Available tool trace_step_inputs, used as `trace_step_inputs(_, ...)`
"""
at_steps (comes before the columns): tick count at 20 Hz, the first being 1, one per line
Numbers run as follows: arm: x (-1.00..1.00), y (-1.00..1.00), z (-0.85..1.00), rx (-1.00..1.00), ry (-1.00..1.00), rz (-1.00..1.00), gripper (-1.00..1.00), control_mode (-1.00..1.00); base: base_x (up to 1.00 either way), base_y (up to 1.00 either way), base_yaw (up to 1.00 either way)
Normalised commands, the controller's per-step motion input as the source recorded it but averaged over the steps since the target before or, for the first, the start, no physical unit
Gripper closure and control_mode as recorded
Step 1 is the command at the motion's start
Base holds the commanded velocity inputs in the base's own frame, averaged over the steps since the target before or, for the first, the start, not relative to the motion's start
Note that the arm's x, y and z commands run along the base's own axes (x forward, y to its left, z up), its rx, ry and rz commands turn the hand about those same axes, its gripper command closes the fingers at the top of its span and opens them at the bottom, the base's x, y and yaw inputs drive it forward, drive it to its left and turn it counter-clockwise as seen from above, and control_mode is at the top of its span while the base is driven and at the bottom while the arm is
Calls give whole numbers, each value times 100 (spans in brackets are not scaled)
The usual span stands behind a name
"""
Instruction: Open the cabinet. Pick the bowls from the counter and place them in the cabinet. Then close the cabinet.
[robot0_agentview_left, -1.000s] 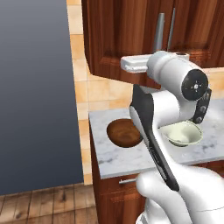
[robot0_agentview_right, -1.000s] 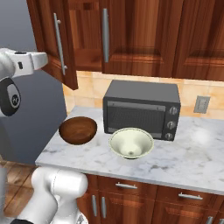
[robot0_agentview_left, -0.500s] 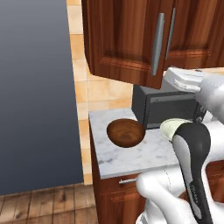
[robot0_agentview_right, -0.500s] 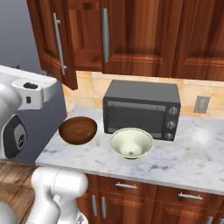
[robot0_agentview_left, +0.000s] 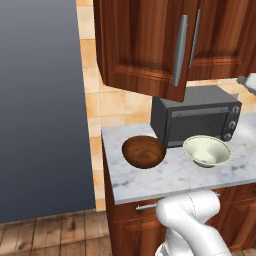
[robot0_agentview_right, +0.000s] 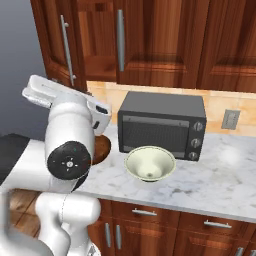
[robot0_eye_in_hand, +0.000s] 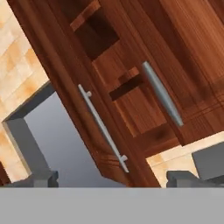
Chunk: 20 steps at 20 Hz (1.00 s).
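Observation:
The cabinet (robot0_agentview_left: 145, 45) hangs over the counter (robot0_agentview_left: 165, 177), its left door (robot0_agentview_right: 59, 45) swung open. In the hand view that door's bar handle (robot0_eye_in_hand: 103, 129) runs ahead of my gripper (robot0_eye_in_hand: 113, 179). The gripper is open and holds nothing, its fingertips (robot0_eye_in_hand: 41, 178) wide apart and clear of the handle. The right door (robot0_eye_in_hand: 183, 65) is closed, and a shelf (robot0_eye_in_hand: 94, 26) shows in the gap. The dark brown bowl (robot0_agentview_left: 144, 151) and the pale cream bowl (robot0_agentview_left: 207, 151) sit on the counter before the microwave. My arm (robot0_agentview_right: 70, 145) covers part of the brown bowl (robot0_agentview_right: 102, 147) beside the cream bowl (robot0_agentview_right: 150, 164).
A dark grey microwave (robot0_agentview_left: 195, 120) stands at the back of the counter, under the cabinet. A tall dark grey panel (robot0_agentview_left: 40, 110) fills the left side. A wall outlet (robot0_agentview_right: 231, 119) is right of the microwave. Drawers with short handles (robot0_agentview_right: 144, 212) lie below the counter.
The gripper has opened and let go of the left door's handle. The hand has drawn back and swung right, away from the door, which stays open.

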Motion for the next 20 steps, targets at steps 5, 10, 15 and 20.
trace_step_inputs(5,51,-27,0,18,16,20,-100,-100,0,0,0)
trace_step_inputs(10,65,-1,-2,14,2,6,-100,-100,0,0,0)
trace_step_inputs(15,82,18,-12,7,0,2,-100,-100,0,0,0)
trace_step_inputs(20,95,31,-4,4,0,4,-100,-100,0,0,0)
